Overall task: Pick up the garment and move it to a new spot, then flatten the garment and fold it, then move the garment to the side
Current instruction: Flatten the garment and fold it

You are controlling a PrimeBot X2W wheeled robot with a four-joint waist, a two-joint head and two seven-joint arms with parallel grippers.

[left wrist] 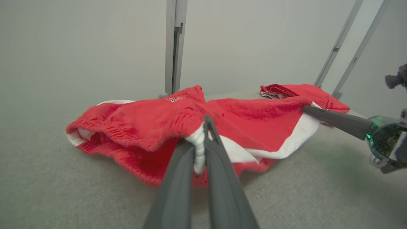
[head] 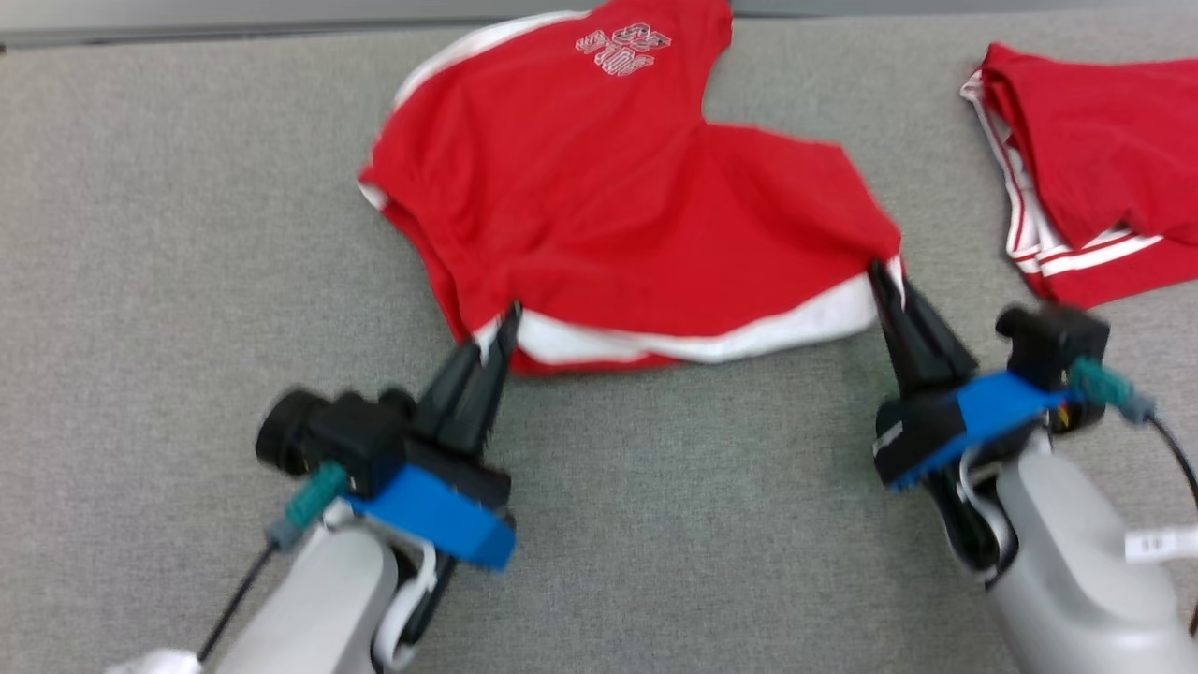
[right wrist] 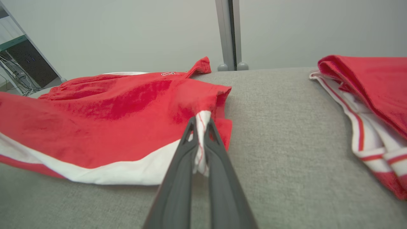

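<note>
Left gripper (head: 504, 328) and right gripper (head: 885, 279) pinch the red shorts (head: 608, 206) at 7 and 4 o'clock. Probably light and limp; the white hem (head: 730, 344) corners suit holding.

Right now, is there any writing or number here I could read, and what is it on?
No text here can be quoted with confidence.
White print on the garment: two short outlined lines, upside down from the head view and blurred, unreadable.
White label on the right forearm: dark marks, too small to read.
</note>
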